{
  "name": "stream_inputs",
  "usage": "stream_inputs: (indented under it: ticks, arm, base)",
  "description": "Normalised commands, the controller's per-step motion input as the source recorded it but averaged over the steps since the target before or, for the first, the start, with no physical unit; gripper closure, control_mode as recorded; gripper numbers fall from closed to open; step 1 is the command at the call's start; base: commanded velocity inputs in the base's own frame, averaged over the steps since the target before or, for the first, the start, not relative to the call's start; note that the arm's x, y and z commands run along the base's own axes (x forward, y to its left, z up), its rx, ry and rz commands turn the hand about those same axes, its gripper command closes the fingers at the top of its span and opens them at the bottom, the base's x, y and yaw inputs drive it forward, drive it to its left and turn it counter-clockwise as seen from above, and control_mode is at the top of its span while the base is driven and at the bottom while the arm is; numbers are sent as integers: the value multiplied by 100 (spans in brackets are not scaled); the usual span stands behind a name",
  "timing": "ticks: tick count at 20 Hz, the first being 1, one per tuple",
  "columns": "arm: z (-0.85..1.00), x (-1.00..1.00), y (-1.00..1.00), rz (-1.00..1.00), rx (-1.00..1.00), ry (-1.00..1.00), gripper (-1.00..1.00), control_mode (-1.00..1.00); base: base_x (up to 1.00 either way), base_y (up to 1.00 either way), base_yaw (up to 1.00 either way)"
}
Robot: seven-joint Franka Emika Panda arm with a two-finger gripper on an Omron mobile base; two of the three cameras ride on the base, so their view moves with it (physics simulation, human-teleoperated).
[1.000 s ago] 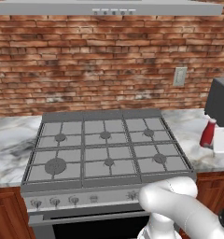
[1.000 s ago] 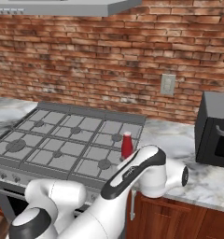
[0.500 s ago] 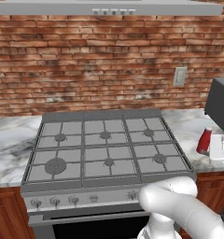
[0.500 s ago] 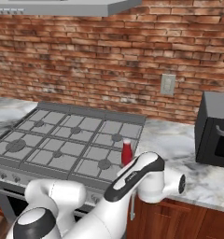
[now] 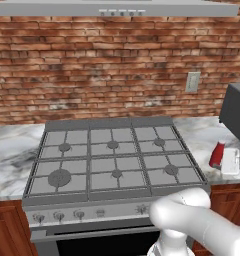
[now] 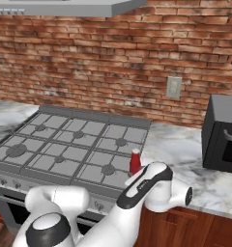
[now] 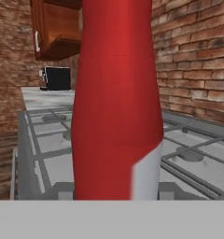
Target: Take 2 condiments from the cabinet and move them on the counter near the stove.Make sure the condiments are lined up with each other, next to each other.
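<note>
A slim red squeeze bottle stands slightly tilted just right of the stove, low over the marble counter. My gripper is shut on it from the right. I cannot tell whether its base touches the slab. From the other side the red bottle rises behind my white arm beside the stove. Its red body fills the middle of the hand view and my fingertips show on either side of it at the bottom. An open reddish-brown wall cabinet hangs far beyond the stove.
A black microwave sits on the counter to the right of the bottle. A wall outlet is on the brick wall behind. A steel hood hangs over the stove. A small black appliance stands on the far counter.
The red bottle and my gripper have come down and a little toward the stove, now low at the counter.
</note>
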Motion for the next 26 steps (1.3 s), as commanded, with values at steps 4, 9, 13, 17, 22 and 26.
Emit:
stream_inputs:
  ticks: [4,9,13,17,22,26]
  arm:
    - [-24,22,-29,0,3,0,100,-100]
    - [-24,25,-18,0,2,0,100,-100]
    - [-24,31,-1,0,1,0,100,-100]
    - [-21,25,-1,0,0,0,100,-100]
    - [-27,16,-6,0,0,0,100,-100]
    - [-30,12,-6,1,0,-1,100,-100]
  base:
    - [0,0,0]
    - [0,0,0]
    - [0,0,0]
    - [0,0,0]
    - [0,0,0]
    - [0,0,0]
